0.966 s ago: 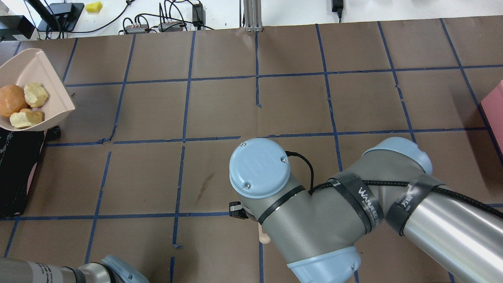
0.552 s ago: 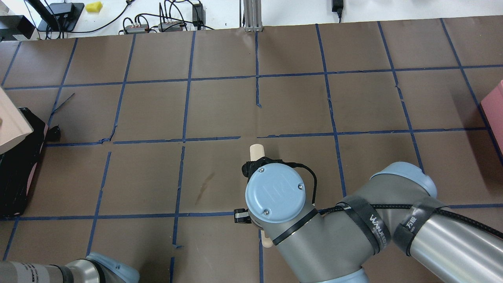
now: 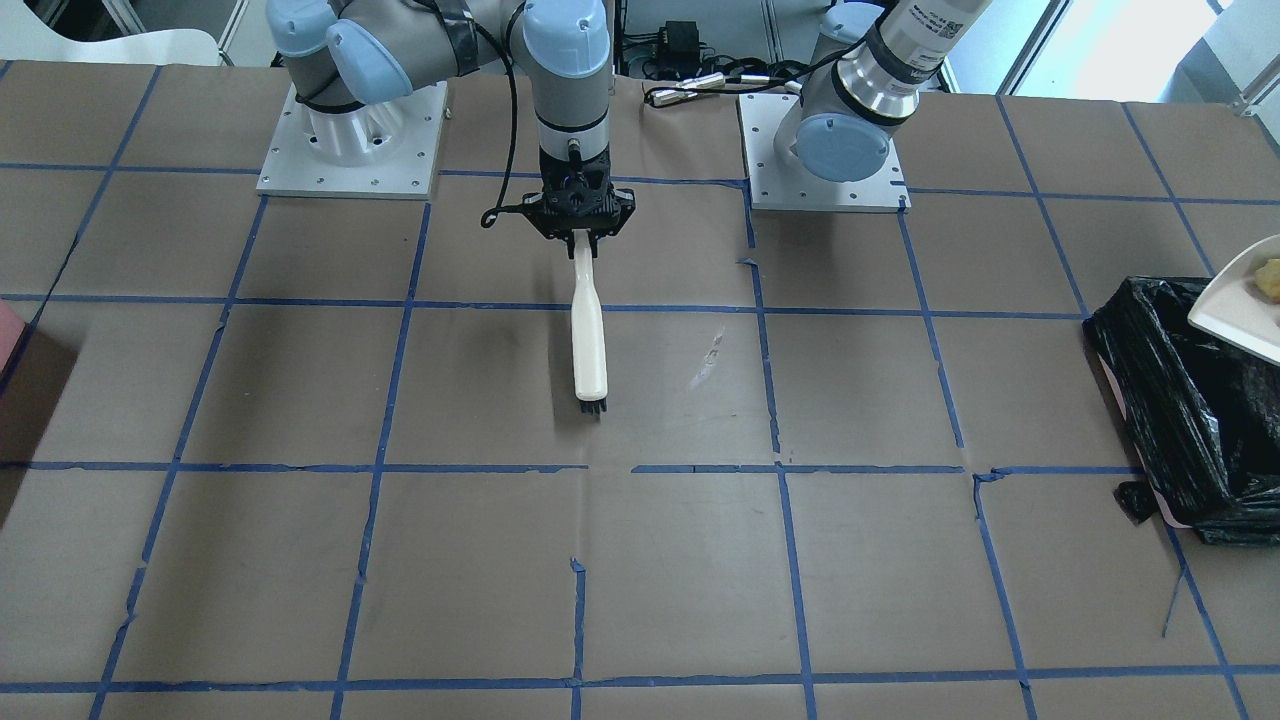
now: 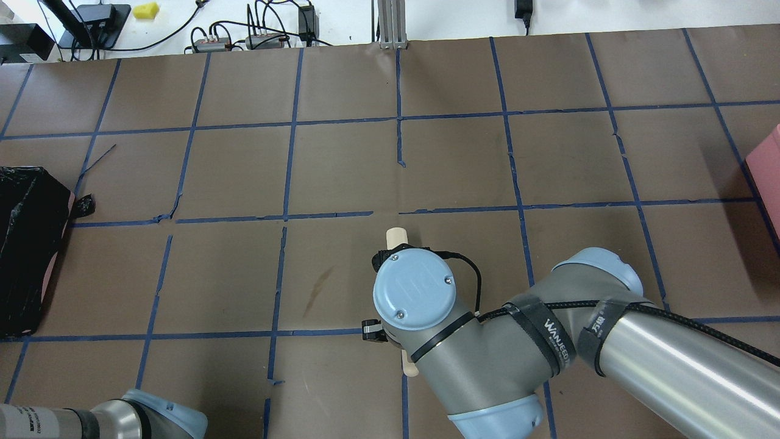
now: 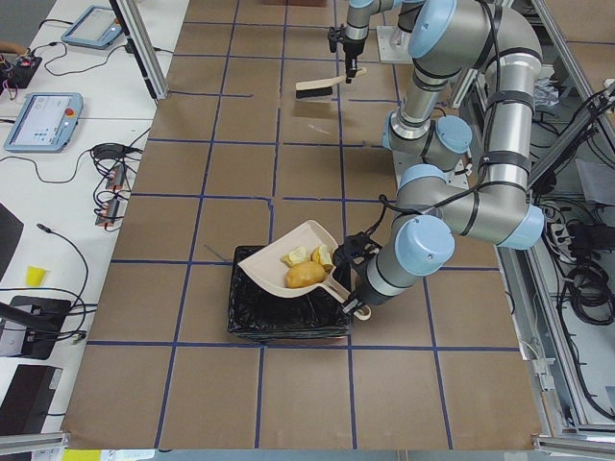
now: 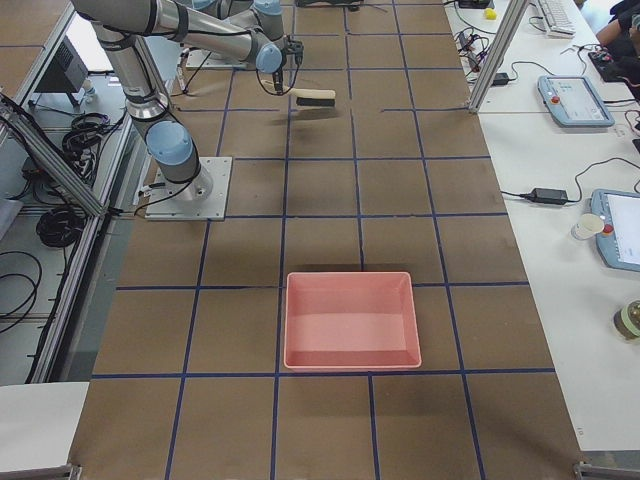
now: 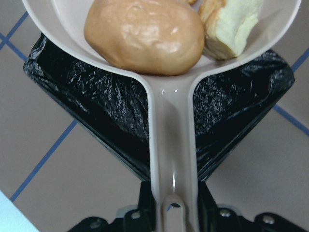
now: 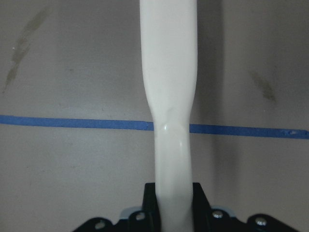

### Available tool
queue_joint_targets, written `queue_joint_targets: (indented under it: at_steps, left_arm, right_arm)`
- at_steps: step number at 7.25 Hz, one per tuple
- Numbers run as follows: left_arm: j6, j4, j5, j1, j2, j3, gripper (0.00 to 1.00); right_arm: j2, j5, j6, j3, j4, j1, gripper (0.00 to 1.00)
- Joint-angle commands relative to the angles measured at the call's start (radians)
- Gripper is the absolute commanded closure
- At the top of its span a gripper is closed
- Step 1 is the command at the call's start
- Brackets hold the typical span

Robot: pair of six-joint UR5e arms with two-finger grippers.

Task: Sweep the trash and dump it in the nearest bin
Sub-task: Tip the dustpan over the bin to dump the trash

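Note:
A beige dustpan (image 5: 279, 271) hangs over the bin (image 5: 288, 315), which is lined with a glossy black bag. In the pan lies the trash: a tan potato-like lump (image 7: 145, 36) and pale yellow chunks (image 7: 231, 21). My left gripper (image 7: 173, 208) is shut on the dustpan's handle (image 7: 172, 145). In the front-facing view only the pan's edge (image 3: 1235, 305) and one chunk (image 3: 1268, 278) show above the bin (image 3: 1190, 400). My right gripper (image 3: 583, 222) is shut on the cream handle of a brush (image 3: 588, 340), held just above the table near the robot's base.
An empty pink tray (image 6: 350, 320) stands at the table's right end, far from both arms. The brown paper surface carries a grid of blue tape (image 4: 399, 119). Cables and small devices lie beyond the far table edge (image 4: 256, 36).
The left arm has carried the dustpan with the trash leftward, out of the overhead view, to above the bin. The right wrist has shifted, and the brush's end now shows beyond it.

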Motion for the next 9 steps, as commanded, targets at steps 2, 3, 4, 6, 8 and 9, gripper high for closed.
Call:
queue_joint_targets:
  at_steps: [2, 3, 4, 6, 8, 9]
  left_arm:
    - [0.032, 0.131, 0.160, -0.024, -0.025, 0.017, 1.00]
    - [0.031, 0.158, 0.213, -0.054, -0.028, 0.016, 1.00]
    - [0.026, 0.170, 0.274, -0.081, -0.038, 0.022, 1.00]
    - [0.013, 0.181, 0.445, -0.146, -0.050, 0.030, 1.00]
    - [0.006, 0.192, 0.462, -0.156, -0.051, 0.031, 1.00]
    - [0.006, 0.193, 0.462, -0.156, -0.053, 0.031, 1.00]
  right_arm:
    - [0.014, 0.001, 0.002, 0.002, -0.006, 0.002, 0.89]
    - [0.023, 0.002, 0.005, 0.002, -0.013, 0.004, 0.89]
    - [0.039, 0.002, 0.008, 0.002, -0.029, 0.004, 0.89]
    - [0.042, -0.002, 0.009, 0.002, -0.032, 0.005, 0.89]
    - [0.042, -0.002, 0.011, 0.002, -0.032, 0.005, 0.88]
    - [0.042, -0.001, 0.015, 0.002, -0.034, 0.005, 0.88]
